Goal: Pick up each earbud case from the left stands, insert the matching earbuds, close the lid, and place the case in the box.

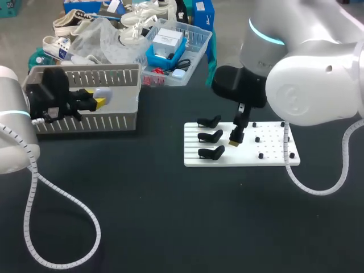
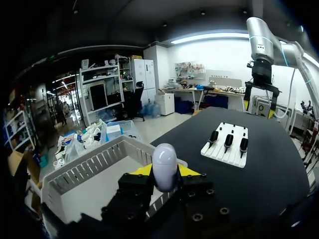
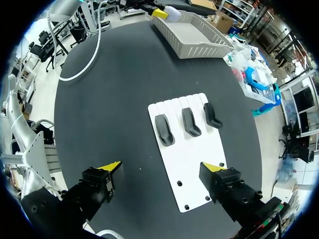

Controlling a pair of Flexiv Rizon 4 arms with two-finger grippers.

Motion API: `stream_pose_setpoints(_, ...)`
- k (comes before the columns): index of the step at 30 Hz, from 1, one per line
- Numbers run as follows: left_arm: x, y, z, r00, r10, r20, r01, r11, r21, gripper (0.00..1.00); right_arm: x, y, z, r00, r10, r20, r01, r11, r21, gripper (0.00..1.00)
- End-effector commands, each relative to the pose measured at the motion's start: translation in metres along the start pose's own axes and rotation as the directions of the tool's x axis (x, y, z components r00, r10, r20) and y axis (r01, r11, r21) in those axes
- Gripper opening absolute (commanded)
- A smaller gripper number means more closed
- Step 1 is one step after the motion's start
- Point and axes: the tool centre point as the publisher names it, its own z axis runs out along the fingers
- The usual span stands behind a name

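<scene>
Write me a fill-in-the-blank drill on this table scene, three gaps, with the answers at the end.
1. The left gripper is shut on an earbud case whose colour is ____.
2. The white board carries ____ black stands, none holding a case.
3. The right gripper, hanging over that board, is ____ and grips nothing.

Missing words: white; three; open.
</scene>
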Motion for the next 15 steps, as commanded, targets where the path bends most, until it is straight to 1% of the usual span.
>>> stream_pose_setpoints(1, -0.001, 0.007, 0.013, 1.0, 0.006, -0.011, -0.008, 0.987, -0.16, 0.0, -0.001, 0.004, -0.001, 1.0, 0.007, -0.006, -0.007, 1.0, 0.006, 1.0)
stream_pose_setpoints(10, 0.017, 0.038, 0.03, 0.996, -0.02, -0.082, 0.005, 0.984, -0.177, 0.0, 0.0, 0.009, -0.004, 0.999, 0.037, -0.028, -0.037, 0.999, 0.006, 1.0)
stream_pose_setpoints(15, 0.026, 0.048, 0.037, 0.992, -0.042, -0.121, 0.019, 0.983, -0.185, 0.0, -0.003, 0.011, -0.006, 0.998, 0.046, -0.04, -0.045, 0.999, 0.006, 1.0)
